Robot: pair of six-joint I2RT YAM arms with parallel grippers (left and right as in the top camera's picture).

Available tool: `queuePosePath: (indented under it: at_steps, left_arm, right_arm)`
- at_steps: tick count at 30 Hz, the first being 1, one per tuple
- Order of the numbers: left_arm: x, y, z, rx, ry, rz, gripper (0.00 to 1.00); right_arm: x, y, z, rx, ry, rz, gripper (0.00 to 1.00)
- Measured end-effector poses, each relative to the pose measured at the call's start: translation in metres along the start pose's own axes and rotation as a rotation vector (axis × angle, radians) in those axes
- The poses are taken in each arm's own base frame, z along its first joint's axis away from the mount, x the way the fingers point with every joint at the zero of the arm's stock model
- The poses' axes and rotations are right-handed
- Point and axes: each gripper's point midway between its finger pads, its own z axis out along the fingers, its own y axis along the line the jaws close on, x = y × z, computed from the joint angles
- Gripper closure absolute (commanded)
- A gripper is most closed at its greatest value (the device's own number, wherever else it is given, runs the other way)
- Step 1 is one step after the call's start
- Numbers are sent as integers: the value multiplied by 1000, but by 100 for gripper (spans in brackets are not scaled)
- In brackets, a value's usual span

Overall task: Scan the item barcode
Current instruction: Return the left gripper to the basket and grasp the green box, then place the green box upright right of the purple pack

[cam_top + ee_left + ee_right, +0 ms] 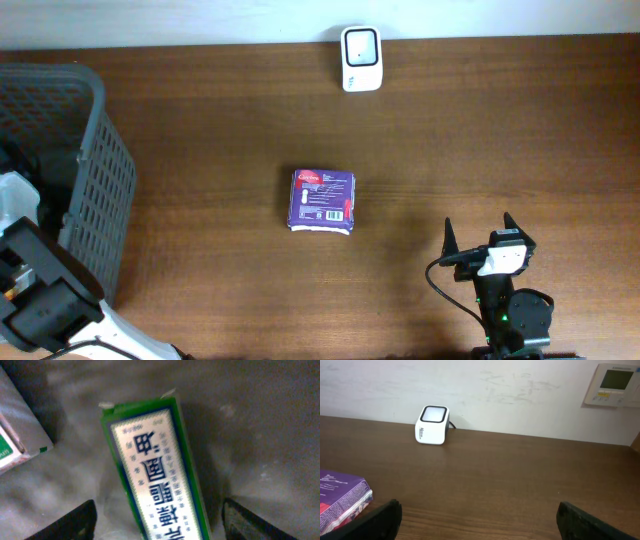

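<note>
As seen from overhead, find purple packet point(322, 200) lying flat near middle of wooden table point(200, 120), label side up, white barcode panel just discernible, bars too small to read. Note white scanner point(360, 45) upright at far table edge, well apart from packet, dark-rimmed window on top. Mark grey basket point(100, 200) at left end of table, with left arm point(45, 290) stretched over it and gripper end hidden from this view.

Through left wrist view, see green box point(155, 470) with blue Chinese characters on pale panel, lying tilted on dull grey surface. Cannot tell from this view alone whether that surface is basket floor. Spot corner of second carton point(15, 435), grey with green and white print, apart from box at upper left; not touching. Record left gripper point(160, 527) spread, dark fingertips point(70, 522) standing either side of green box with gaps on both sides, gripping nothing.

Locate right gripper point(479, 235) raised at right, near front table edge, well apart from packet, fingers parted wide with nothing between. Confirm same from right wrist view: black fingertips point(370, 522) at bottom corners, bare wood between. See packet at left edge there, scanner against white wall beyond, and beige wall panel point(615, 385) with small display at upper right.
</note>
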Motion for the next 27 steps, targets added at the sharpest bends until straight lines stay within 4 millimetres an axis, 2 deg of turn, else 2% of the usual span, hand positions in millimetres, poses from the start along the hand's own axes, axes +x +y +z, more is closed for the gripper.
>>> queuePosePath:
  at_steps: [2,5,6,9,10,11,14,15,16,18,19,20,21,22,23,25,26,27]
  left_arm:
    - [3,2,2,-5,6,-1,69]
    - [3,2,2,-7,5,-1,85]
    - [3,2,2,-7,4,-1,88]
    - [3,3,-2,-8,8,0,85]
    - [-1,3,-13,7,-13,-4,86]
    - [-10,1,-34,39,-59,-13,85]
    - [-35,-10,-118,204,-214,-44,85]
    - [-43,-16,-169,323,-291,-51,85]
    - [-47,-22,-211,429,-352,-50,87]
    - [-36,-41,-293,717,-433,8,87]
    - [-25,-48,-328,831,-464,48,87]
    - [4,-57,-378,985,-485,120,86]
    - [36,-65,-409,1087,-471,189,86]
    - [59,-72,-426,1146,-454,246,86]
    - [105,-89,-446,1239,-388,362,86]
    - [184,-121,-459,1336,-231,557,86]
    - [228,-141,-456,1345,-142,655,85]
    - [274,-162,-442,1319,-48,752,85]
  right_arm:
    - [0,0,0,0,0,0,2]
    - [0,0,0,0,0,0,2]
    - [0,0,0,0,0,0,1]
    - [0,0,0,0,0,0,2]
    - [0,0,0,0,0,0,2]
    - [0,0,0,0,0,0,2]
    - [0,0,0,0,-1,0,2]
    - [0,0,0,0,0,0,2]
    - [0,0,0,0,0,0,2]
    - [0,0,0,0,0,0,2]
    - [0,0,0,0,0,0,2]
    - [0,0,0,0,0,0,2]
    - [0,0,0,0,0,0,2]
    - [0,0,0,0,0,0,2]
    - [0,0,0,0,0,0,2]
    - [0,0,0,1,-1,0,2]
    - [0,0,0,0,0,0,2]
    - [0,0,0,0,-1,0,2]
